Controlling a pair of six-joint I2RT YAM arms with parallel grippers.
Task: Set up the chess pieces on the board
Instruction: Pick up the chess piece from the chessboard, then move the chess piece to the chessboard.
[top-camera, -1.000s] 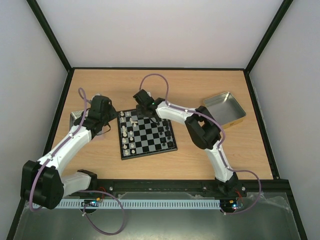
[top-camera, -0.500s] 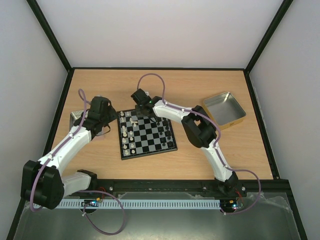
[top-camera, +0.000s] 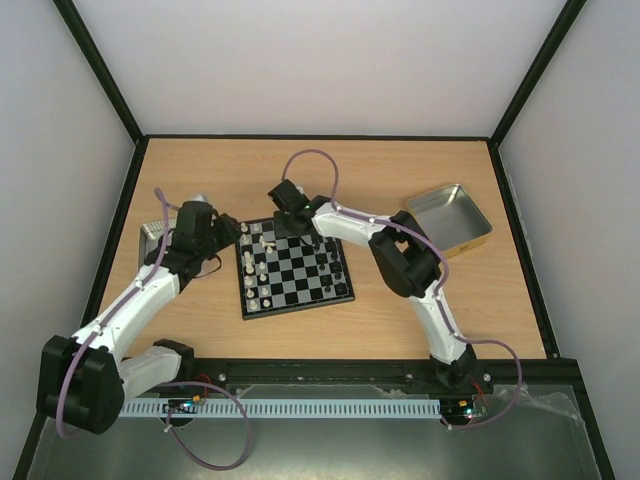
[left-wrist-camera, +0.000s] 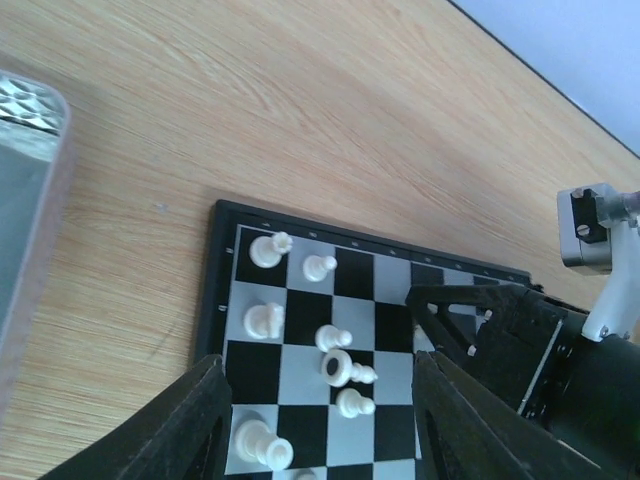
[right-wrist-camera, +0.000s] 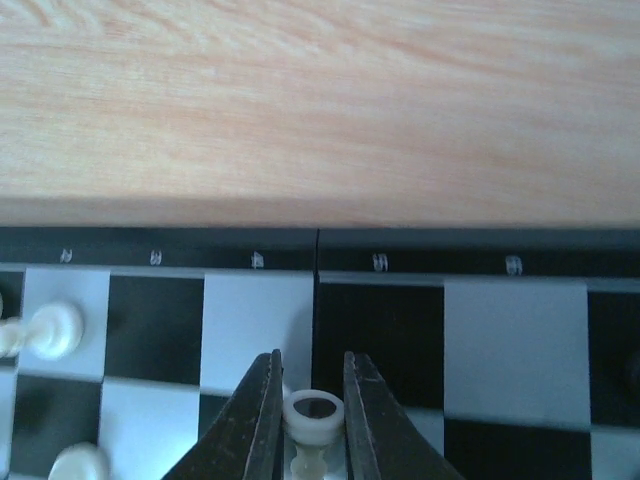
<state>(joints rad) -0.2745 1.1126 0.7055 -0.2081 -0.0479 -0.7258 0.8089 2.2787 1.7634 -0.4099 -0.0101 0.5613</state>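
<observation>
At the far edge of the board (right-wrist-camera: 400, 245), your right gripper (right-wrist-camera: 312, 425) is pinched on a cream piece (right-wrist-camera: 314, 408), so it looks like you're mid-pick. Next: lift straight up and carry it to its home square without clipping neighbours. Your left gripper (left-wrist-camera: 320, 410) hangs half-open and empty over the cream side.

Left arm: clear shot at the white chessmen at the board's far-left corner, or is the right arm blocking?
Probably yes. The left gripper hovers with jaws open right over those white chessmen on the board, nothing between. The right gripper, shut on a white piece, sits beside them, not over them.
</observation>
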